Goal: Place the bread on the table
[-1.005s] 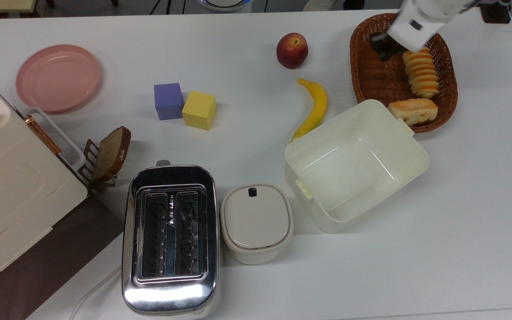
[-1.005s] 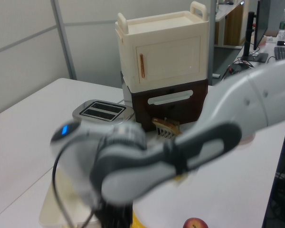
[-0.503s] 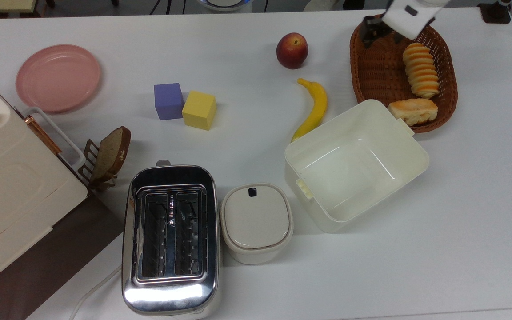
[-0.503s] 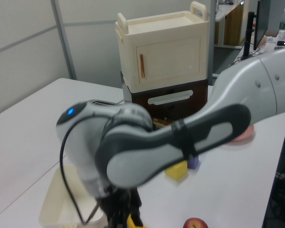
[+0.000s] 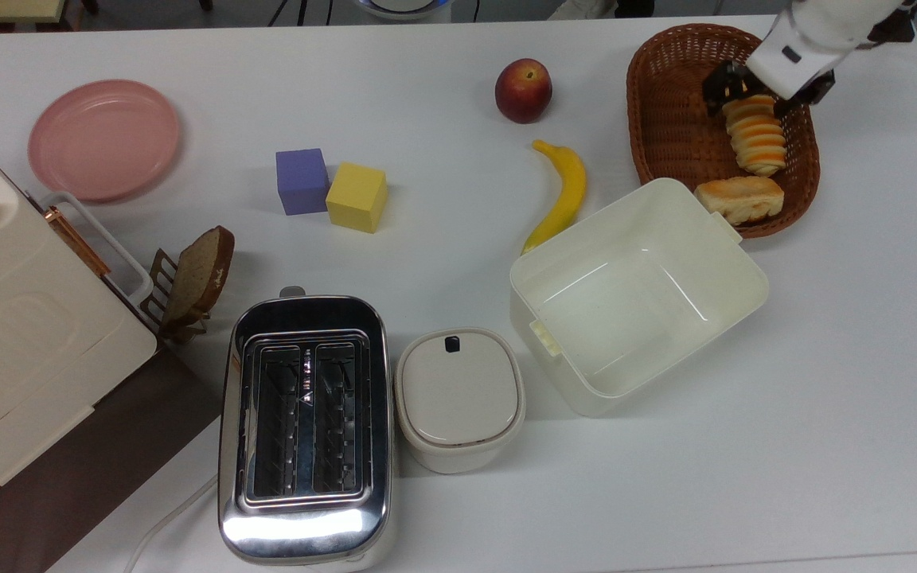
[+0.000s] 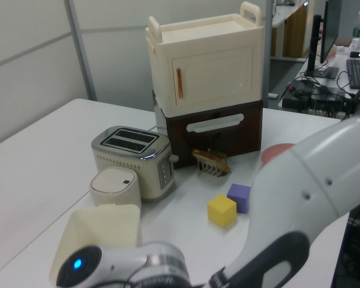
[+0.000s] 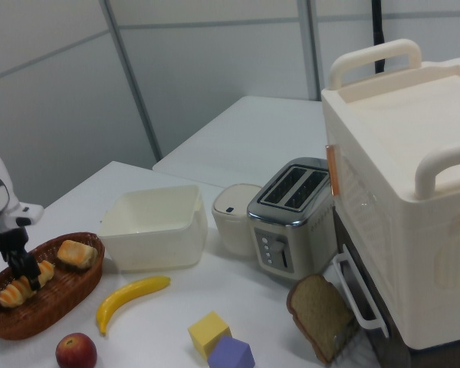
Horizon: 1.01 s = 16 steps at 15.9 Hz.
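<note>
The bread [image 5: 757,139], a long roll with cream and orange stripes, lies in the brown wicker basket [image 5: 665,119] at the top view's upper right, on the white table [image 5: 442,103]. My gripper [image 5: 769,91] is at the roll's far end, its dark fingers [image 5: 719,82] open on either side of that end. In the right view the gripper [image 7: 21,270] points down onto the bread [image 7: 19,291] inside the basket [image 7: 57,303]. The roll rests on the basket floor.
A shorter pale bun [image 5: 741,199] lies in the basket's near end. A cream tub [image 5: 637,294] stands against the basket. Banana [image 5: 566,191], peach [image 5: 523,89], two cubes [image 5: 331,191], toaster [image 5: 305,426], lidded pot [image 5: 458,398] and bread slice [image 5: 202,270] sit further to the top view's left.
The gripper swung from the basket's far-left rim in the top view to the right, ending astride the roll's far end. The bread has not moved.
</note>
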Tool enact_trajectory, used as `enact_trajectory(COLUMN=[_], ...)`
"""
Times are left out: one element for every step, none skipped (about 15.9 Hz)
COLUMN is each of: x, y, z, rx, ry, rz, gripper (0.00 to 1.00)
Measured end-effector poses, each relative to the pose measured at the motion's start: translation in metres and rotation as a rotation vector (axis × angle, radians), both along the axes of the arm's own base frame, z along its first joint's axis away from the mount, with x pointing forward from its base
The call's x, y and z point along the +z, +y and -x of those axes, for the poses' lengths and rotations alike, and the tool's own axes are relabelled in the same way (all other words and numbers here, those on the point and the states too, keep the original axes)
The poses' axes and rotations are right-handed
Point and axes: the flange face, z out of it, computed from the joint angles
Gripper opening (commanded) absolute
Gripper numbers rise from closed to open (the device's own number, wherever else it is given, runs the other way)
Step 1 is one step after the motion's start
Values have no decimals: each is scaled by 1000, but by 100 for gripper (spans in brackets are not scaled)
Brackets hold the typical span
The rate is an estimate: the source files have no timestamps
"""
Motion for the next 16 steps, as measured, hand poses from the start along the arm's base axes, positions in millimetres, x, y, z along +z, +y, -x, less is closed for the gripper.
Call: enact_trajectory(x=[-10,-18,-21,-21,-20,-19,-18,-16,-14,-11,-9,-6,-2,4,14,26], y=[1,2,3,3,4,4,3,4,5,5,5,4,-1,-10,-25,-41], z=[-2,-3,-3,-3,-4,-5,-6,-7,-7,-7,-8,-9,-14,-24,-37,-49], rx=[-10,-15,-17,-18,-20,-22,-23,-24,-26,-27,-28,-31,-43,-63,-88,-97], ry=[1,2,2,1,-1,-3,-5,-9,-11,-12,-14,-18,-25,-34,-41,-37], rz=[-2,-5,-6,-7,-10,-12,-14,-18,-24,-29,-32,-35,-36,-39,-44,-46], gripper=[100,93,78,56,29,10,0,0,0,0,0,0,0,0,0,0])
